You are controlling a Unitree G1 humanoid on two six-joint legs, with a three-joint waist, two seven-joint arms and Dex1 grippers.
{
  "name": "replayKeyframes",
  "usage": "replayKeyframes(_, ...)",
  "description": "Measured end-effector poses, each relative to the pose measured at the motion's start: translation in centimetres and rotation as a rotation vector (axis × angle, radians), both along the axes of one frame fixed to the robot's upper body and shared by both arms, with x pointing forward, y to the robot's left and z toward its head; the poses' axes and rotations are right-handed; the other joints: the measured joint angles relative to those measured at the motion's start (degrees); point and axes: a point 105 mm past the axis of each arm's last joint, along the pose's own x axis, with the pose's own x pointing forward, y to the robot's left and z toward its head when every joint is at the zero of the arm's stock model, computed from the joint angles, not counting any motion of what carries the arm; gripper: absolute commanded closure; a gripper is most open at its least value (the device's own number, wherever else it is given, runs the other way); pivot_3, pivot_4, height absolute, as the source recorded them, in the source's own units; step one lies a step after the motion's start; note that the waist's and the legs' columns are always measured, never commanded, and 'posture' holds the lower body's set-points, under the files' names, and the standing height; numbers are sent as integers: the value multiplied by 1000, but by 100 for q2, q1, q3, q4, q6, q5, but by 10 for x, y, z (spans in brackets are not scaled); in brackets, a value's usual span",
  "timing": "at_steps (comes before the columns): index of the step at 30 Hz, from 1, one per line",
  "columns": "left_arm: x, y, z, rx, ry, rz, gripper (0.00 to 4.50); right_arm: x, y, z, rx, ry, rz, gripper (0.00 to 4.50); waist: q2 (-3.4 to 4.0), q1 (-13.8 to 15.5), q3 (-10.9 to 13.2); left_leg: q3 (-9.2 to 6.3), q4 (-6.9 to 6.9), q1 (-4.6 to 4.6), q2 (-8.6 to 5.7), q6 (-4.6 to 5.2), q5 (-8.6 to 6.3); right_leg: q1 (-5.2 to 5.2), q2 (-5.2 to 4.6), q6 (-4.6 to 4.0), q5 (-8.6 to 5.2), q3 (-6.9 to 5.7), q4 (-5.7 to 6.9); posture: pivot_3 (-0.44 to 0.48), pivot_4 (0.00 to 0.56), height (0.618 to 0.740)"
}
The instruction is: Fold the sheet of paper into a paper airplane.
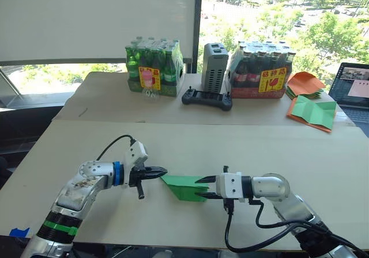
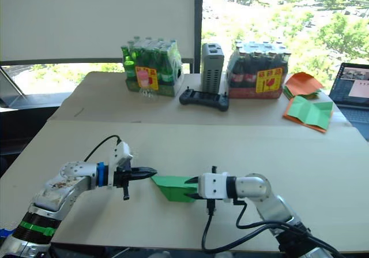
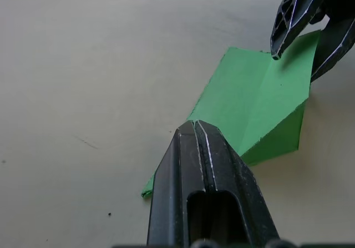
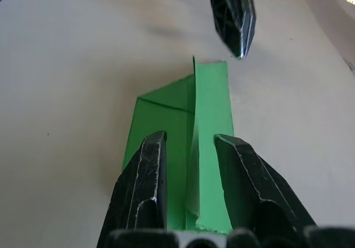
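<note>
The bright green sheet of paper (image 1: 183,186) lies on the near table, folded into a pointed wedge like a paper airplane, with one flap standing up along its crease (image 4: 211,104). My left gripper (image 1: 163,171) is shut, and its tip sits at the wedge's pointed left end (image 3: 194,127). I cannot tell whether it touches the paper. My right gripper (image 1: 203,187) is open at the wedge's wide right end. Its two fingers (image 4: 147,170) straddle the raised flap without closing on it.
On the far table stand a pack of green bottles (image 1: 154,67), a grey box (image 1: 214,67), a black controller (image 1: 207,99) and a pack of dark bottles (image 1: 260,70). Orange sheets (image 1: 305,83), a green sheet bordered with orange (image 1: 314,112) and a laptop (image 1: 353,88) lie at the far right.
</note>
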Motion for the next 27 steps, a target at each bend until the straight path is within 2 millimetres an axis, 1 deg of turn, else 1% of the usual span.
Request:
replayKeyframes(2,0,-4,-5,20,-9,-30,4500,-2,3,5,17,6,5,2936,0,3,0,0,0,0,-1,1,0,0,-1,0,0,0,0,0,150,675)
replayKeyframes(6,2,-5,-16,71,-12,-61,4500,-4,4,11,26,16,-1,2936,0,16,0,-1,0,-1,-1,1,0,0,-1,0,0,-1,0,0,150,675)
replayKeyframes(10,6,-9,-18,110,-51,-92,4500,-6,5,15,32,21,-1,2936,0,36,0,0,2,0,-1,1,-1,1,-2,0,0,-1,-1,0,150,675)
replayKeyframes(13,9,-10,-18,139,-84,-112,4500,-12,7,20,53,48,3,2936,0,45,0,-1,1,0,-1,1,-1,1,-2,0,0,-1,0,0,150,675)
replayKeyframes(17,9,-11,-18,145,-96,-128,4500,-19,9,26,70,70,15,2936,0,56,0,-1,2,3,-1,2,-1,4,-2,0,0,-1,0,0,150,675)
replayKeyframes(21,9,-12,-18,150,-106,-136,4500,-21,8,24,56,76,14,2936,0,77,-1,-1,2,3,-2,4,-2,4,-3,1,0,-1,0,0,150,675)
replayKeyframes(27,9,-13,-19,158,-116,-144,4500,-26,5,7,-10,82,9,2936,-1,85,-1,1,2,4,-2,4,-2,4,-3,1,0,-1,0,0,150,675)
